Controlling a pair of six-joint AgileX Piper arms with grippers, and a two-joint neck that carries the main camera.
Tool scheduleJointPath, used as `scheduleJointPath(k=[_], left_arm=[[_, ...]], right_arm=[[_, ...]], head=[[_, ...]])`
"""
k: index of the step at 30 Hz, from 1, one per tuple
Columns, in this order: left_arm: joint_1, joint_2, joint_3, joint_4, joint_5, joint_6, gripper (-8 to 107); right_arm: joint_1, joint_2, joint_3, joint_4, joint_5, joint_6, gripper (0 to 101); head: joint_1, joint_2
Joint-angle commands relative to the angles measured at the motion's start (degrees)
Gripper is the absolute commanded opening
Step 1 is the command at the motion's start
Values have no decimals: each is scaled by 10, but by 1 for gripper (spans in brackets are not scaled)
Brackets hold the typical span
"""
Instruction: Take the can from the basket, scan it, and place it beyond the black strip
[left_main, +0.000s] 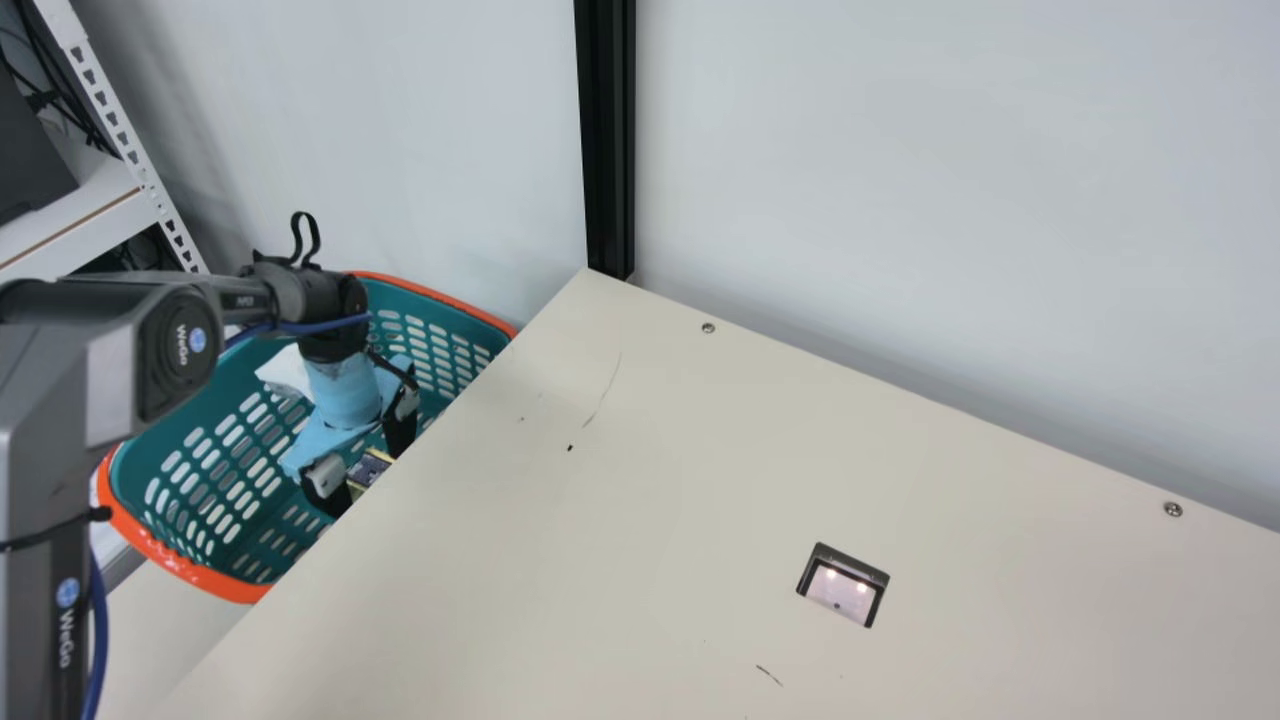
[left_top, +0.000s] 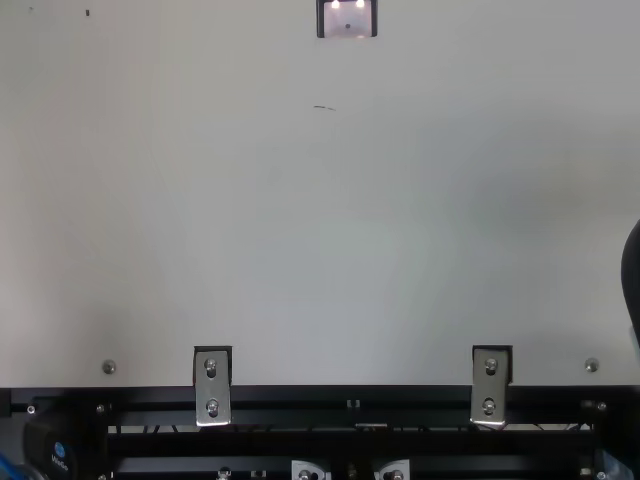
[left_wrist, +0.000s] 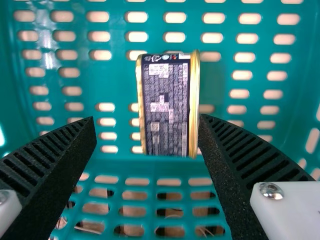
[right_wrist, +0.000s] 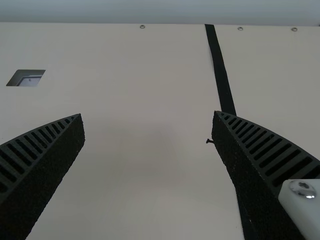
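Grey and thick, the robot's left arm (left_main: 50, 440) looms closest in the main view, bending over from that side to the teal basket (left_main: 185, 568) with its orange rim, just beside the tabletop (left_main: 650, 480). Down inside the basket, below a light-blue mount (left_main: 345, 392), hangs the left pincer (left_main: 368, 476), its two black ribbed fingers spread wide apart. You can make out the can (left_wrist: 167, 105) down there too: dark-labelled with gold edges, lying against the slotted teal plastic. From the left wrist view it sits ahead of the fingertips, in line with the opening but well off its middle; there's a plain gap toward one finger, while the other tip looks right beside the can's gold edge. Whether that tip touches it, I can't tell. A whitish, crumpled-looking piece (left_main: 288, 372) is in the basket as well, partly behind the arm. Over on the robot's other side, the right wrist view has the right pincer (right_wrist: 149, 114) above the tabletop, its fingers also well apart with nothing between them. Past one of those fingers runs the black strip (right_wrist: 220, 70), and a small, lit, recessed window (left_main: 843, 592) is set into the tabletop.
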Motion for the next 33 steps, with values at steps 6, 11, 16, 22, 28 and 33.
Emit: scheduleJointPath(k=[6,11,16,22,28,33], left_arm=[[6,-27,31,-7,-9,15,90],[11,-23,29,-13,-30,12,90],[14,-8,16,-24,-50,3,90],[13,20,-3,-28,-57,-11,90],[10,48,-19,-29,-60,-18,90],[9,71,-35,-31,-67,-18,90]], right_arm=[[0,0,0,1,0,0,101],[0,0,0,1,0,0,101],[0,0,0,1,0,0,101],[0,0,0,1,0,0,101],[0,0,0,1,0,0,101],[0,0,0,1,0,0,101]], head=[[-26,14],[-26,14],[-26,14],[-26,14],[-26,14],[-26,14]])
